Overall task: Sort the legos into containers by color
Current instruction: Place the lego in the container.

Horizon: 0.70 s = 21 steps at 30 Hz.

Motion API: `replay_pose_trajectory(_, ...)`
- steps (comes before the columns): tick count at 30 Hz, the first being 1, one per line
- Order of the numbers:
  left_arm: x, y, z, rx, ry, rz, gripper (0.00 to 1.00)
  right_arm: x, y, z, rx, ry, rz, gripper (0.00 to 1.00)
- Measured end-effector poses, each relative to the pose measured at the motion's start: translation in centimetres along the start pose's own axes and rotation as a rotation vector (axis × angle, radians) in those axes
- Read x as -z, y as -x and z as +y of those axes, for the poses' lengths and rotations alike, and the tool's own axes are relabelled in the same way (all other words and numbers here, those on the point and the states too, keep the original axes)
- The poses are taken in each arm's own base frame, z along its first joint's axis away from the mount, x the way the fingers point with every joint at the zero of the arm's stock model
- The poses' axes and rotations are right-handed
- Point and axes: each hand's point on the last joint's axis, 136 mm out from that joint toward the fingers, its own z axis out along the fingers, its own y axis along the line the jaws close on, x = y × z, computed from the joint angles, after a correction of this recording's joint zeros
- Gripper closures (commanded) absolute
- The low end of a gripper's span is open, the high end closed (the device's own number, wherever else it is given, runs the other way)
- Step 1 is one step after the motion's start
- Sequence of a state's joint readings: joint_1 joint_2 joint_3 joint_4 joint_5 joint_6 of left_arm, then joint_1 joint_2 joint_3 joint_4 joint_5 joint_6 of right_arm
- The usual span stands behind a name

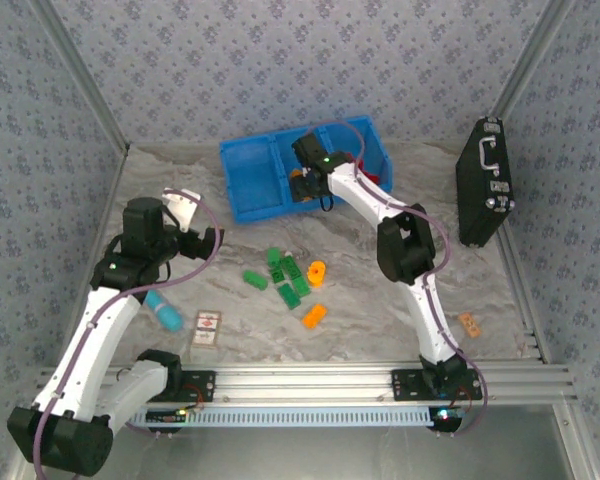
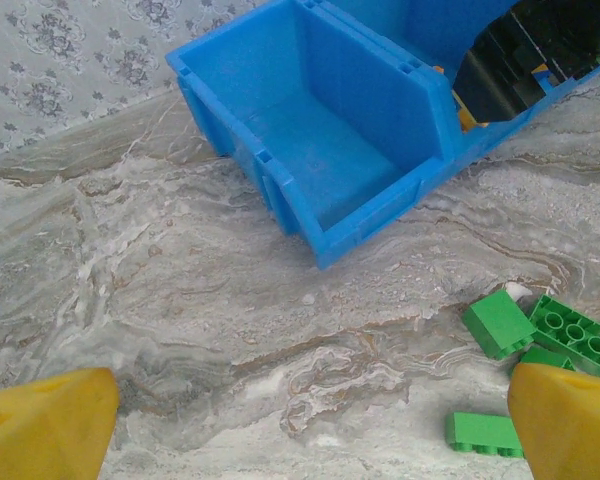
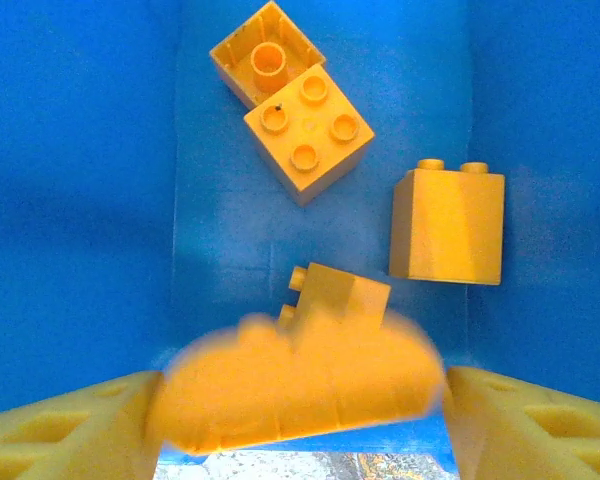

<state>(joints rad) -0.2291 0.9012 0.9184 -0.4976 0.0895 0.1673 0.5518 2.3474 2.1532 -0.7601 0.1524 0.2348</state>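
The blue container (image 1: 250, 180) stands at the back of the table. My right gripper (image 1: 305, 178) reaches down into its middle compartment (image 3: 80, 200). Between its yellow fingers (image 3: 70, 430) a long orange lego (image 3: 300, 390) is blurred and looks loose, with the jaws apart around it. Four more orange legos (image 3: 310, 125) lie on that compartment's floor. Green legos (image 1: 285, 272) and two orange ones (image 1: 315, 270) lie mid-table. My left gripper (image 2: 310, 420) hovers open over bare table, short of the empty left compartment (image 2: 310, 150), with green legos (image 2: 498, 322) at its right.
A black case (image 1: 485, 182) leans against the right wall. A light-blue cylinder (image 1: 163, 310) and a small card (image 1: 208, 327) lie near the left arm. One orange lego (image 1: 469, 322) sits alone at the right front. Something red (image 1: 375, 178) shows in the right compartment.
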Motion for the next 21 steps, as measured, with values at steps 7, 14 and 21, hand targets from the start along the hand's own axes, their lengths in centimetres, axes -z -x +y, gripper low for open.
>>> replay_pose_trajectory(7,-0.1,0.0,0.0,0.001,-0.001,0.002,0.00,0.0,0.0,-0.2,0.000,-0.009,-0.004,0.22)
replay_pose_trajectory(14,0.4,0.3,0.0,-0.001,0.001,-0.016,0.00,1.7,-1.0,-0.4,0.004,-0.006,-0.003,0.23)
replay_pose_trajectory(21,0.5,0.4,-0.3,-0.001,-0.013,-0.021,0.00,7.5,-4.2,0.0,-0.034,0.033,-0.012,0.23)
